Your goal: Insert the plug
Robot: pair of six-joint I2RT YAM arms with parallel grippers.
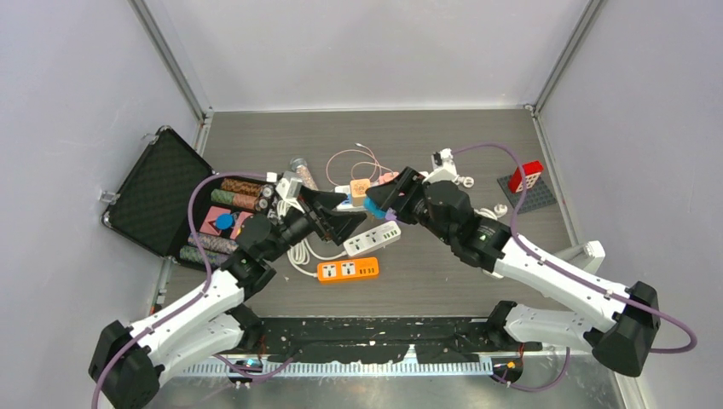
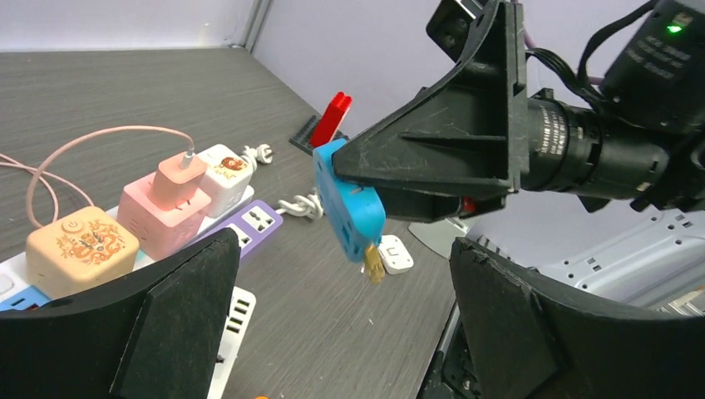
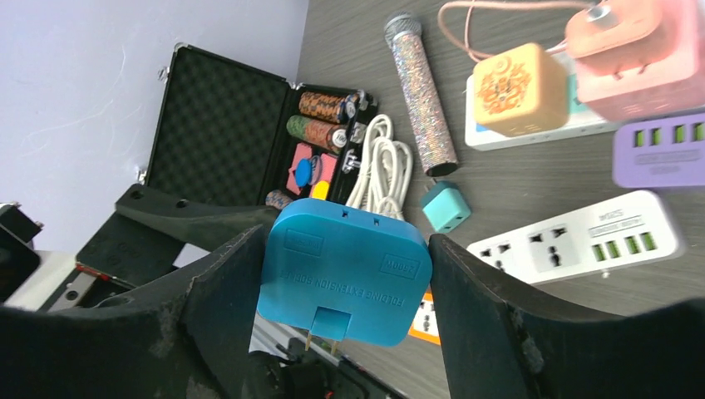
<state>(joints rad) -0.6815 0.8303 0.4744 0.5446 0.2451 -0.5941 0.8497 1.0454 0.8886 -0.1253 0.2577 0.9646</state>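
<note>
My right gripper (image 3: 345, 287) is shut on a blue folding plug adapter (image 3: 345, 274) and holds it in the air, its two brass prongs (image 2: 374, 264) pointing down. The adapter also shows in the top view (image 1: 375, 207) and in the left wrist view (image 2: 349, 208). A white power strip (image 1: 373, 239) lies just below it on the table, and it shows in the right wrist view (image 3: 574, 237). An orange power strip (image 1: 348, 269) lies nearer the arms. My left gripper (image 1: 344, 215) is open and empty, right beside the adapter, its jaws wide apart in the left wrist view (image 2: 345, 332).
A purple strip (image 3: 661, 150) and a white strip carrying pink and tan cube adapters (image 2: 162, 199) lie behind. A teal cube (image 3: 446, 207), a coiled white cable (image 3: 378, 170), a glitter microphone (image 3: 422, 91) and an open black case (image 1: 158, 192) are to the left. A red brick (image 1: 526, 175) stands on a grey plate at the right.
</note>
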